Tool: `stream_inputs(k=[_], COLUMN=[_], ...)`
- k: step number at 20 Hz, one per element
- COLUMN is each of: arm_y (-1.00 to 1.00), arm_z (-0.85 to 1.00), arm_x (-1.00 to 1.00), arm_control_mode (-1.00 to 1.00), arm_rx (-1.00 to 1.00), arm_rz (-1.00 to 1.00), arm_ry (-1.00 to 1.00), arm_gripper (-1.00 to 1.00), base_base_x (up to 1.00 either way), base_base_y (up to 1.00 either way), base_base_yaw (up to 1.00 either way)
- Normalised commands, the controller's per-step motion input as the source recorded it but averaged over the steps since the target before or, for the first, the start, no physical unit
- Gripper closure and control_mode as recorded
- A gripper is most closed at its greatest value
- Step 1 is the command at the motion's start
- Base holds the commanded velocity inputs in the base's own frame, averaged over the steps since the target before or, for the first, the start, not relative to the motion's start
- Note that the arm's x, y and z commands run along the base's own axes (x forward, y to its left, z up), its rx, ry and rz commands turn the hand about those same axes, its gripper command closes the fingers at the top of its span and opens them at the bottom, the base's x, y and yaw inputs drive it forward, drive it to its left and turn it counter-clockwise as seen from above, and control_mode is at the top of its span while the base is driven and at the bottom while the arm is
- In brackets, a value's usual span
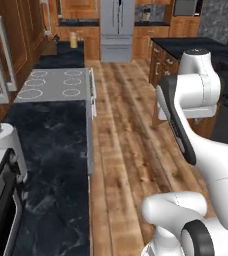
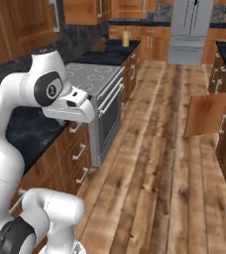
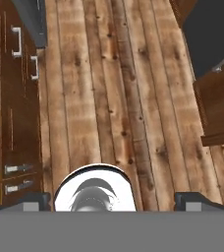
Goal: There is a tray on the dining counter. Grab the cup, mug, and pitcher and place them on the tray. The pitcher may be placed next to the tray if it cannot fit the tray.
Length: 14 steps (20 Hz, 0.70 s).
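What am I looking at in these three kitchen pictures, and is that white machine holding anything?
It is a white jointed robot arm on a driving base in a simulated kitchen. Two pictures come from cameras behind it, left and right, looking forward. The third looks down from its hand at the brown wooden plank floor; the two dark fingertips stand wide apart, holding nothing. On the black marbled counter beside a silver stovetop, far back, stands a tall glass with yellow liquid, probably the pitcher.
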Motion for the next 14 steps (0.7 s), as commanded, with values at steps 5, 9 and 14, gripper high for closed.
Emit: stream_inputs(k=[5,9,14], arm_y=[0.0,0.0,0.0], arm_z=[0.0,0.0,0.0], arm_x=[0.0,0.0,0.0], arm_control_mode=[1.0,1.0,1.0], arm_rx=[0.0,0.0,0.0], arm_rz=[0.0,0.0,0.0], arm_ry=[0.0,0.0,0.0], arm_gripper=[-1.0,-1.0,-1.0], base_base_x=[1.0,1.0,1.0], base_base_y=[0.02,0.14,0.08], base_base_yaw=[-0.29,-0.15,-0.02])
